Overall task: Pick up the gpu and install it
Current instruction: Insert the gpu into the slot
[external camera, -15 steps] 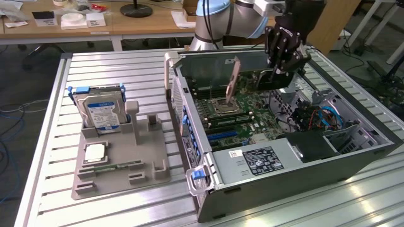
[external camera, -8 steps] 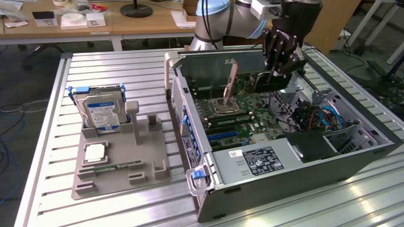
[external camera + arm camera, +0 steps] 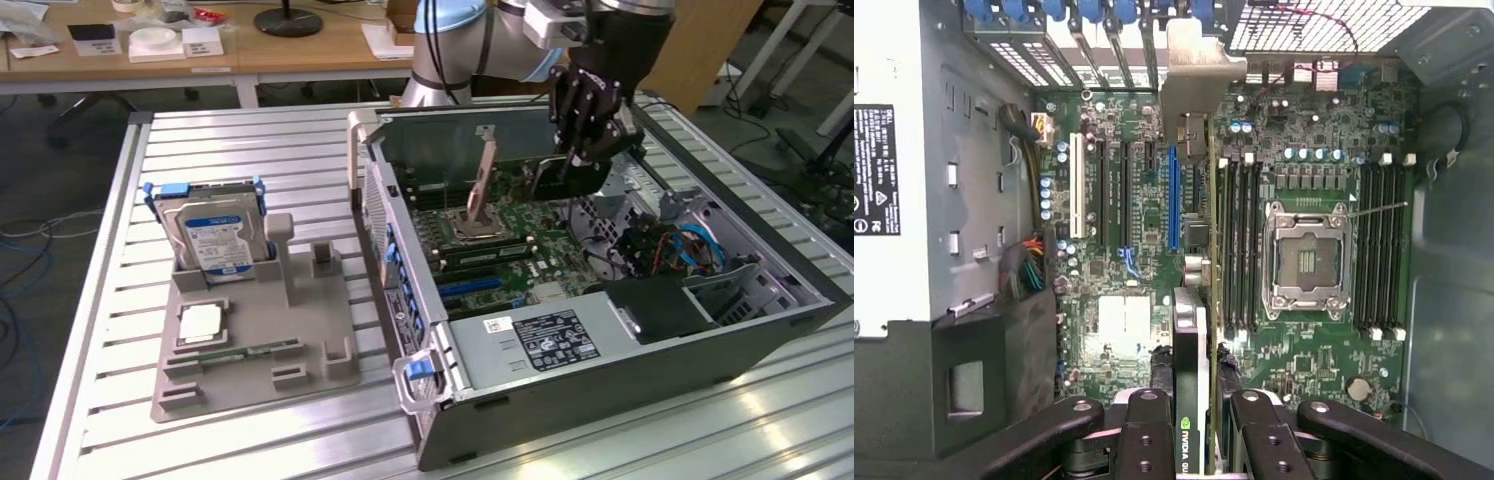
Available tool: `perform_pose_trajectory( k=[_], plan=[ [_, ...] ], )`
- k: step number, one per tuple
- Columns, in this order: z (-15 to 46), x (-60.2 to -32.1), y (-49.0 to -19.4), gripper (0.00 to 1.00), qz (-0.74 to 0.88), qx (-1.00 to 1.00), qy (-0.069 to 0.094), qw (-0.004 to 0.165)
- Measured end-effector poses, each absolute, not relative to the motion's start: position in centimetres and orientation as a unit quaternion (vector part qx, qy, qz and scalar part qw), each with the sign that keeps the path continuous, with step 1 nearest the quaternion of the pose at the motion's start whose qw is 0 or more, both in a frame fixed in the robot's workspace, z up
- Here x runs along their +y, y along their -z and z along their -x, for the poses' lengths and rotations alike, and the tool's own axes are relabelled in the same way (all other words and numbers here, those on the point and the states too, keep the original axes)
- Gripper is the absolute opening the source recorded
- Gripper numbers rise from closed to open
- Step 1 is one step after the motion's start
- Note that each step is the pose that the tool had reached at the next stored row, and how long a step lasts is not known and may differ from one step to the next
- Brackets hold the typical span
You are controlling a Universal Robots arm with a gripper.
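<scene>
Two fingers (image 3: 1150,425) of the gripper (image 3: 1199,425) are clamped on the gpu (image 3: 1192,335), one on each face, so the jaws stand part-way in with the card between them. In the wrist view we see the gpu edge-on, its bracket (image 3: 1199,75) at the far end, toward the rear of the case. Beyond it lies the board (image 3: 1114,330), with a blue slot (image 3: 1173,200) just beside the card's line and the socket (image 3: 1306,262) off to the other side.

In the exterior view the gripper (image 3: 587,135) hangs inside the open case (image 3: 641,350), holding the gpu (image 3: 571,180) upright over the board (image 3: 494,250). We judge the pick done and the install in hand, with the card carried over the board and seemingly not yet seated. Seating it would call for its lower edge to sit square over one slot and its bracket to meet the rear wall.

Much is hidden. The card covers whatever slot lies under it, its contact edge faces away from us, and we cannot tell whether it clears the board. Farther off, outside the case, a drive (image 3: 214,235) stands in a grey holder (image 3: 240,360).
</scene>
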State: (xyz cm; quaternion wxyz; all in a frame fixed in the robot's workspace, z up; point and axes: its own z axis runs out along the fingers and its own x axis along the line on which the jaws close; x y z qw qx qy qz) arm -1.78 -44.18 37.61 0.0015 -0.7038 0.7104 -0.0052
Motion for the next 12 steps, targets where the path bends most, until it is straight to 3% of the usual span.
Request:
perform_pose_trajectory(
  k=[12],
  plan=[
    [2.1, -44.2, -36.4, 0.27, 0.704, 0.71, 0.005, 0.001]
  ],
)
